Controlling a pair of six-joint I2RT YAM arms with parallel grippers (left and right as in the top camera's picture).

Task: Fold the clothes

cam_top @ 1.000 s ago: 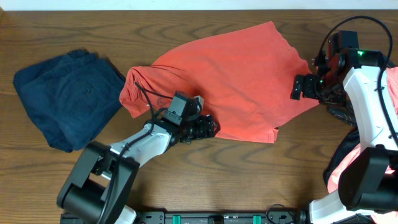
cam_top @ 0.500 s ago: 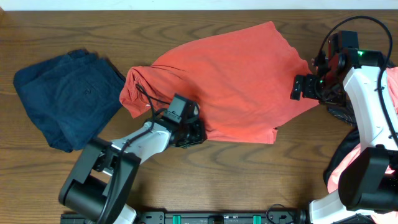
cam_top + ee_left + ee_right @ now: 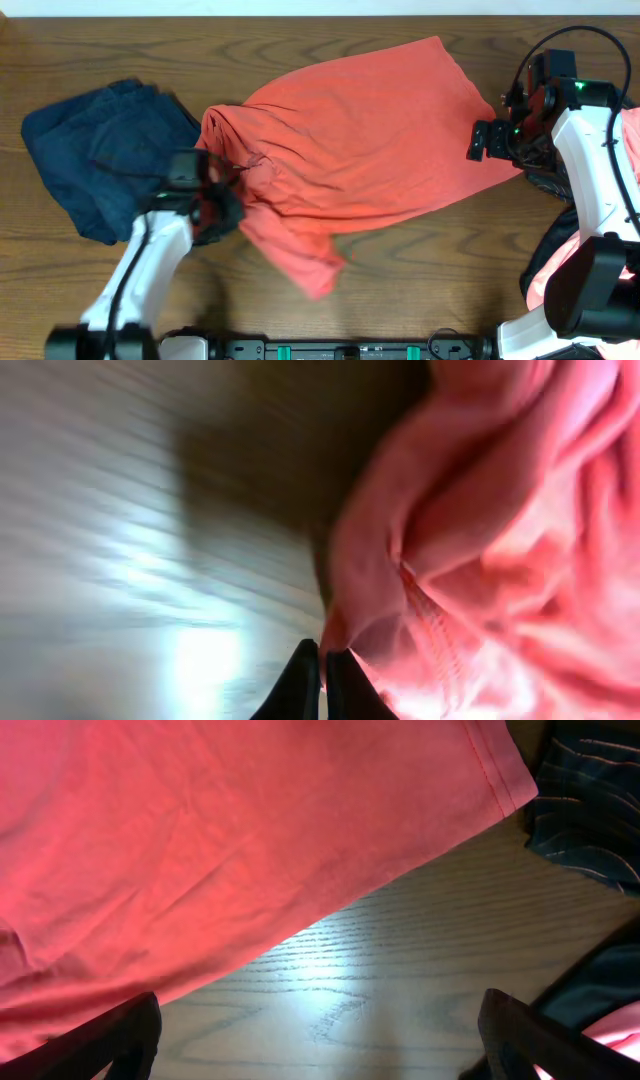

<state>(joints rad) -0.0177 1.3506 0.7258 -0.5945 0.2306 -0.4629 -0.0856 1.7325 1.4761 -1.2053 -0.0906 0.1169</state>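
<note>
The clothes piece being worked is an orange-red T-shirt lying across the middle of the table, its lower part dragged into a loose flap. My left gripper sits at the shirt's left end, next to the bunched cloth. In the left wrist view the left gripper is shut, with a fold of the shirt pinched at its tips. My right gripper hovers at the shirt's right edge. In the right wrist view the right gripper stands wide open over bare wood, and the shirt's hem lies ahead of it.
A folded navy garment lies at the left, close to my left arm. Pink and black-patterned clothes are piled at the right edge, and a dark striped piece shows beside the right gripper. A black bar with green connectors lies along the table's front edge.
My left gripper closed on the shirt's lower edge and swung left with it, dragging the cloth into a diagonal flap. The right arm has not moved.
</note>
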